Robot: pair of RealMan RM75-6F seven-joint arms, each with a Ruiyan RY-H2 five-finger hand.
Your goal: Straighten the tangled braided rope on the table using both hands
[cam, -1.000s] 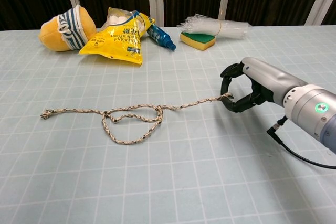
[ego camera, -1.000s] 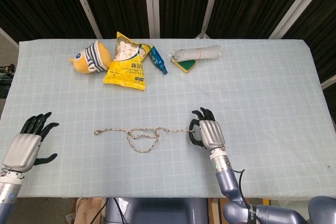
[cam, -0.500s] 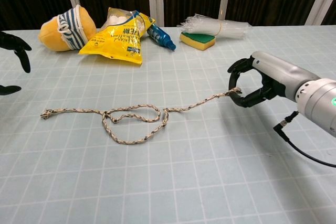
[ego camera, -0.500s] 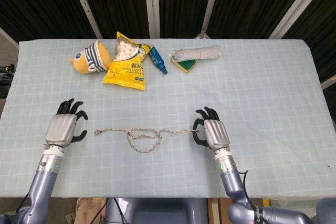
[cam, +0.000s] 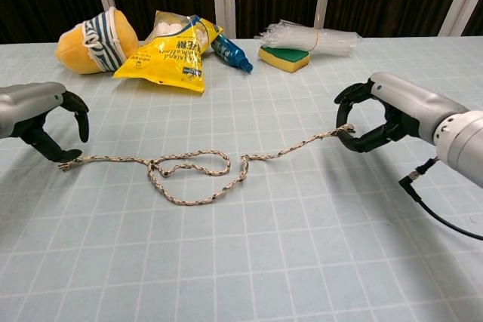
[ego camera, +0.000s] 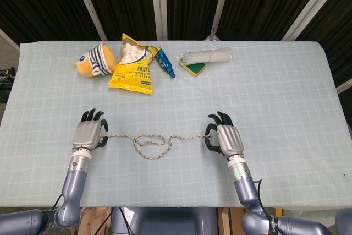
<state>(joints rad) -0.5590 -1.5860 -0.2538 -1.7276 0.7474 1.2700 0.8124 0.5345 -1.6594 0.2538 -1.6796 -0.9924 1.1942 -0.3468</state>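
1. The right hand (cam: 377, 115) pinched the right end of the braided rope (cam: 198, 173) between thumb and fingers, lifting that end just clear of the table (cam: 302, 262).
2. The left hand (cam: 45, 122) hung curled over the rope's left end; its fingers looked parted, and I could not tell whether they had closed on the rope.
3. The rope lay across the near middle of the table between the hands, its centre knotted into a loose loop (ego camera: 149, 146).
4. To do this step well, the left hand should probably secure a firm pinch first, then both hands draw apart slowly and level, keeping the rope low so the loop slides open rather than cinching.
5. Well behind sat a striped plush toy (cam: 92, 39), a yellow snack bag (cam: 167, 54), and a sponge (cam: 284, 57).
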